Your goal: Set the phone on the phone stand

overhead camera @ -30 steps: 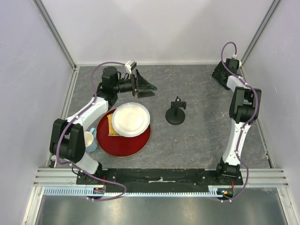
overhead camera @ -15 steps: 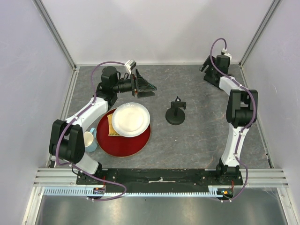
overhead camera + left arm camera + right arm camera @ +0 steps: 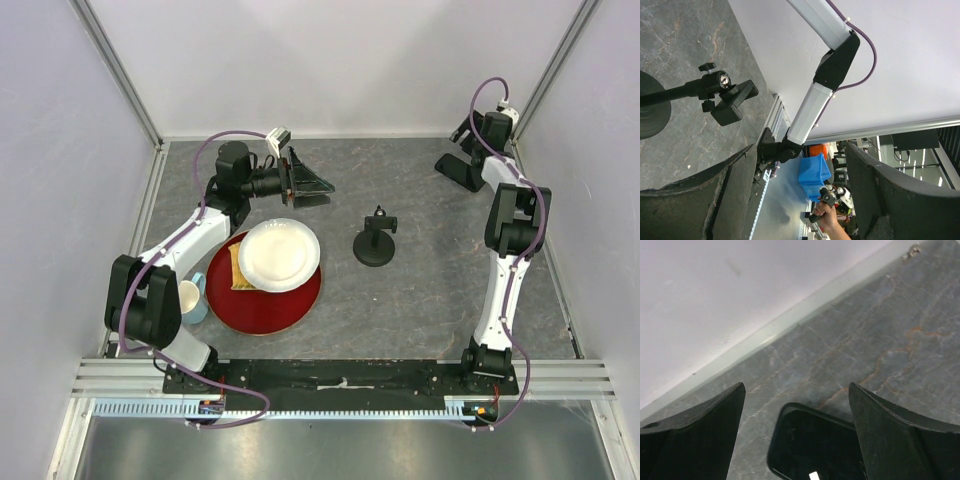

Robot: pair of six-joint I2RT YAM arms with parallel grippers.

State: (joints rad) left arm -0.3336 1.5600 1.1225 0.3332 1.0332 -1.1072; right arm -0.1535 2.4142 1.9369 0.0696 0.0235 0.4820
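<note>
Evidently pickup is underway: the right hand (image 3: 796,387), spread and empty, hangs over the phone (image 3: 810,440), flat at the far right corner of the counter (image 3: 420,290), well apart from the phone stand (image 3: 375,240); next it should descend and pinch.

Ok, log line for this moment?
phone: on table | phone stand: empty | right gripper: open above phone | left gripper: open, empty

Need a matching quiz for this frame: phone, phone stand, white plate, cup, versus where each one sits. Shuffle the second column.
1 phone
2 phone stand
3 white plate
4 cup

A middle of the table
B atop the red tray
C flat in the far right corner
D just left of the red tray

Pairs: 1-C, 2-A, 3-B, 4-D
</note>
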